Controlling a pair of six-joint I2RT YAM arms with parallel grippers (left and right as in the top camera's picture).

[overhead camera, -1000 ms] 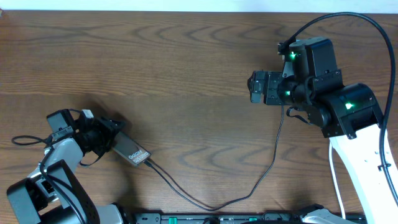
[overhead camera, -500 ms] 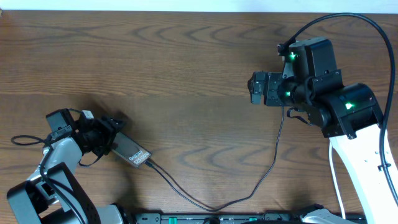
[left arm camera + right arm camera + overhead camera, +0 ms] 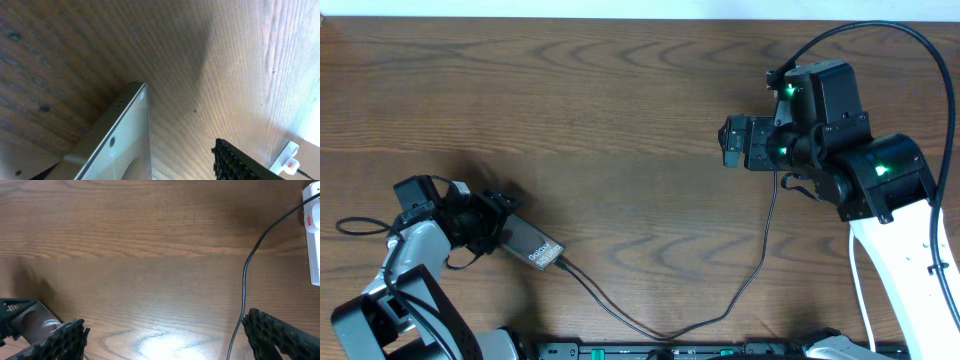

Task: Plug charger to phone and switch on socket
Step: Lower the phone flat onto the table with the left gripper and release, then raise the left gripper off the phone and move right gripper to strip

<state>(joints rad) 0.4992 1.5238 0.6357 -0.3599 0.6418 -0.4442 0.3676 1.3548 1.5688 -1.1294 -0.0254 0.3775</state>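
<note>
The phone (image 3: 532, 247) lies on the table at the lower left, a dark rectangle with white letters. The charger (image 3: 761, 250), a thin black cable, is plugged into the phone's right end, loops along the front edge and runs up under the right arm. My left gripper (image 3: 500, 226) is at the phone's left end. In the left wrist view the phone's edge (image 3: 125, 135) sits left of one finger, with a wide gap between them. My right gripper (image 3: 172, 340) is open and empty above bare wood. The socket (image 3: 312, 235) shows at the right edge of the right wrist view and in the left wrist view (image 3: 286, 159).
In the overhead view the right arm (image 3: 840, 150) covers the socket. The wooden table (image 3: 620, 120) spreads between the two arms. A black rail (image 3: 670, 350) runs along the front edge.
My left gripper and the phone have shifted slightly down. The right arm has not moved.
</note>
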